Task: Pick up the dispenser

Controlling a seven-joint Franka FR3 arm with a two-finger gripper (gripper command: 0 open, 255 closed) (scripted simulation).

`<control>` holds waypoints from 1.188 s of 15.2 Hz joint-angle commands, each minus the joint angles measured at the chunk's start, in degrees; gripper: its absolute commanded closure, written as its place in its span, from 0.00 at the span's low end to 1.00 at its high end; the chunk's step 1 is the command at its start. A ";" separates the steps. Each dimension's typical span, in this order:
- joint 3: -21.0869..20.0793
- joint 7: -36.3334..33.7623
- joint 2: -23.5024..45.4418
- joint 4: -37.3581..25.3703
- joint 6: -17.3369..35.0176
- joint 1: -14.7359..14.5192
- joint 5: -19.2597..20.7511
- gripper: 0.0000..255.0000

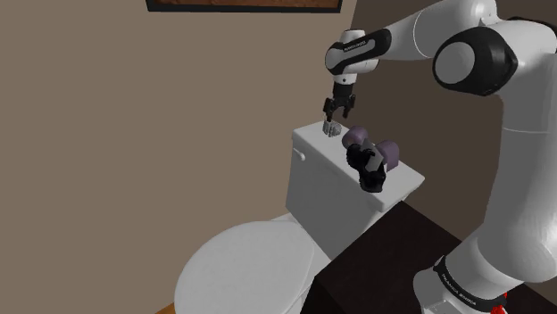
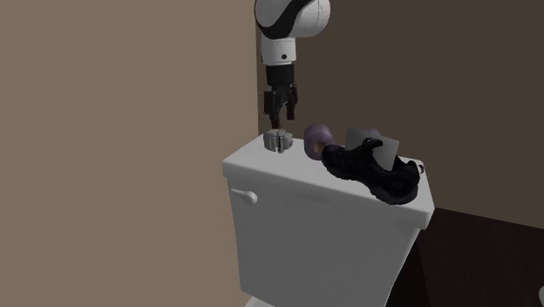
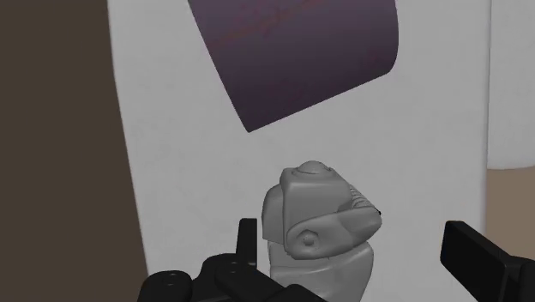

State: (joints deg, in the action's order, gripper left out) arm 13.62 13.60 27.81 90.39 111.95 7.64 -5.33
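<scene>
The dispenser is a small grey, rounded bottle standing on the far end of the white toilet tank lid. My black gripper hangs straight above it, pointing down. Its fingers stand apart on either side of the dispenser's top without touching it. The gripper is open and holds nothing.
A purple roll lies on the lid right beside the dispenser. A black shoe and a grey card occupy the lid's other end. The brown wall is close behind; the toilet seat lies below.
</scene>
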 commanded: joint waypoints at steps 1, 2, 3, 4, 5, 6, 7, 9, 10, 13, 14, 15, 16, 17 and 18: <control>-0.18 0.46 4.37 -4.66 -0.72 0.84 -0.51 0.00; -0.24 0.48 4.66 -4.33 -0.10 0.87 -0.57 0.00; -0.29 0.51 4.96 -4.01 0.51 0.89 -0.64 0.00; -0.33 0.54 5.25 -3.68 1.13 0.90 -0.71 0.00; -0.38 0.57 5.59 -3.43 1.71 0.92 -0.79 0.00; -0.43 0.61 5.92 -3.16 2.31 0.94 -0.87 0.00; -0.47 0.64 6.26 -2.90 2.89 0.97 -0.94 0.00; -0.55 0.69 6.80 -2.51 3.82 1.00 -1.07 0.00; -0.55 0.69 6.81 -2.53 3.81 1.00 -1.07 0.00; -0.55 0.74 6.85 -2.62 3.76 1.05 -1.08 1.00; -0.55 0.72 6.86 -2.61 3.78 1.04 -1.08 1.00; -0.55 0.74 6.86 -2.61 3.78 1.05 -1.08 1.00; -0.54 0.75 6.84 -2.59 3.78 1.06 -1.08 1.00; -0.54 0.75 6.84 -2.59 3.78 1.06 -1.08 1.00; -0.54 0.78 6.84 -2.57 3.81 1.08 -1.08 1.00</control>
State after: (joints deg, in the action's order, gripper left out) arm 13.05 14.36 34.57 87.77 115.75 8.67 -6.43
